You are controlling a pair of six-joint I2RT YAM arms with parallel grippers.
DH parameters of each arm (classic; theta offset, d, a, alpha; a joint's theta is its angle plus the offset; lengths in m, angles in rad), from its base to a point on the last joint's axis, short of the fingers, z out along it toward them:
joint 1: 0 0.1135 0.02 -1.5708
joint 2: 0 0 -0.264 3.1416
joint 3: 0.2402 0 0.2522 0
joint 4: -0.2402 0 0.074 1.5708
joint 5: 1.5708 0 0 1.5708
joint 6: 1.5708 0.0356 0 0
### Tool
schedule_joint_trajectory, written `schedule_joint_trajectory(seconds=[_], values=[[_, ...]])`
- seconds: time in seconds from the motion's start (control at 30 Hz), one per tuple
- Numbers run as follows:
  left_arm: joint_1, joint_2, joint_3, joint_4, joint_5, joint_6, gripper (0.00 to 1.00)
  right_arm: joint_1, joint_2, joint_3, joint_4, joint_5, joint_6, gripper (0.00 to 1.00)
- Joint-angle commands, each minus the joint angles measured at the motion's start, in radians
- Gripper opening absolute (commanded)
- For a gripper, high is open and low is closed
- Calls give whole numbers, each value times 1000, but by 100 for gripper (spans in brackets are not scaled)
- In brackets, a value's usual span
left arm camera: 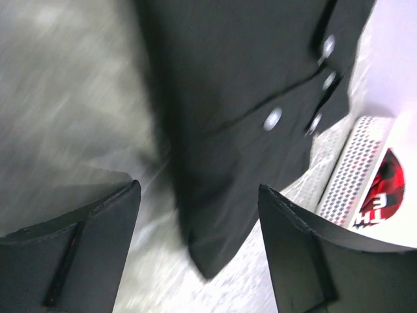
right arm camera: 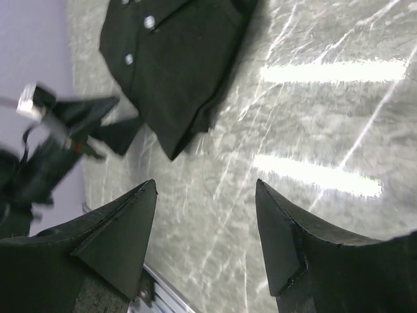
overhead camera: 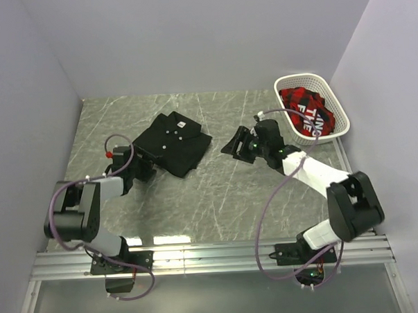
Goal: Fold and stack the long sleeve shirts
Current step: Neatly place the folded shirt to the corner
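A black long sleeve shirt (overhead camera: pixel 172 141) with small white buttons lies folded on the table at the back left; it also shows in the left wrist view (left arm camera: pixel 241 98) and the right wrist view (right arm camera: pixel 176 72). My left gripper (overhead camera: pixel 145 164) is open and empty just left of the shirt's near corner; that corner lies between the fingers' line of sight in its own view (left arm camera: pixel 199 192). My right gripper (overhead camera: pixel 237 143) is open and empty over bare table, to the right of the shirt (right arm camera: pixel 205 189).
A white basket (overhead camera: pixel 311 110) at the back right holds a red-and-black plaid garment (overhead camera: pixel 305 107) with white lettering; the basket also shows in the left wrist view (left arm camera: pixel 355 173). Grey walls stand on three sides. A metal rail (overhead camera: pixel 213 257) runs along the near edge.
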Motion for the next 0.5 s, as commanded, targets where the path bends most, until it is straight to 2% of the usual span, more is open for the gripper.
schedule_joint_trajectory(seconds=[0.0, 0.2, 0.3, 0.4, 0.47], values=[[16, 91, 64, 136, 37, 4, 79, -29, -117, -45, -12, 8, -81, 70], [37, 235, 101, 159, 64, 0, 65, -83, -278, -109, -64, 5, -124, 69], [42, 288, 100, 186, 80, -31, 49, -113, -329, -122, -84, 0, -144, 69], [43, 298, 103, 206, 74, -55, 22, -141, -356, -126, -101, -15, -158, 69], [50, 297, 122, 206, 58, -66, 12, -164, -367, -125, -113, -36, -177, 69]])
